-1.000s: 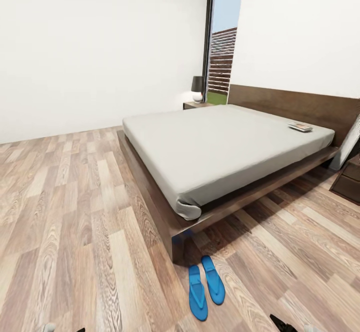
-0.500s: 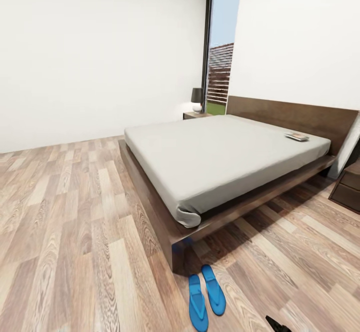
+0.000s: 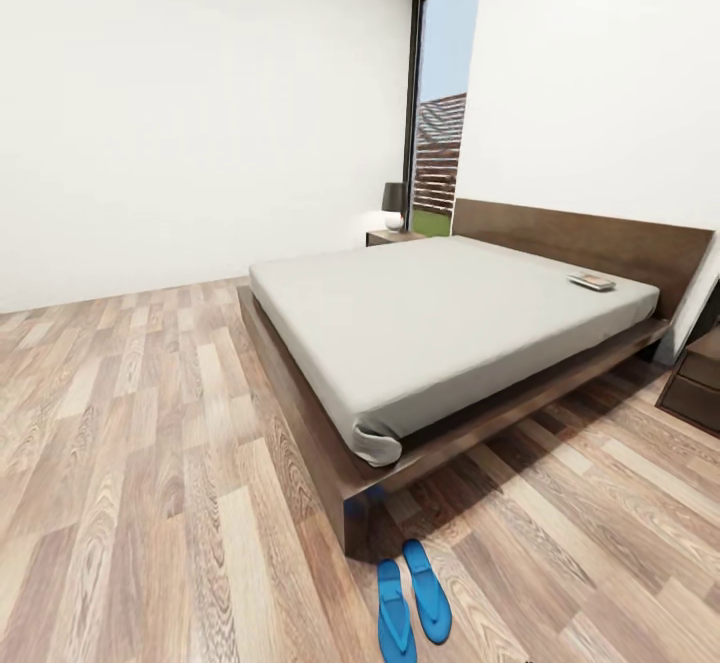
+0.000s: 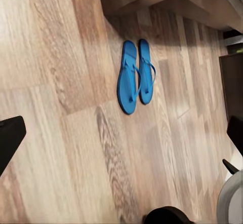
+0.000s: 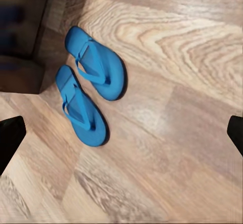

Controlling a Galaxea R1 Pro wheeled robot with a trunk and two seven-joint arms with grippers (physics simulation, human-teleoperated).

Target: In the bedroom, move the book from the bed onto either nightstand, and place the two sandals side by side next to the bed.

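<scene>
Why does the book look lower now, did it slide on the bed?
No. The book sits at the same mattress corner by the headboard; the camera moved, so the whole picture shifted.

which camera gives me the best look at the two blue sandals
The right wrist view: the two sandals appear large there, straps clear, side by side on the floor. The left wrist view shows them whole but smaller. The head view cuts one off at its bottom edge.

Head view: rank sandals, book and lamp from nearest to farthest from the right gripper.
1. Sandals, on the floor by the bed's near corner, below the right gripper.
2. Book, on the mattress near the headboard.
3. Lamp, on the far nightstand by the window.
</scene>
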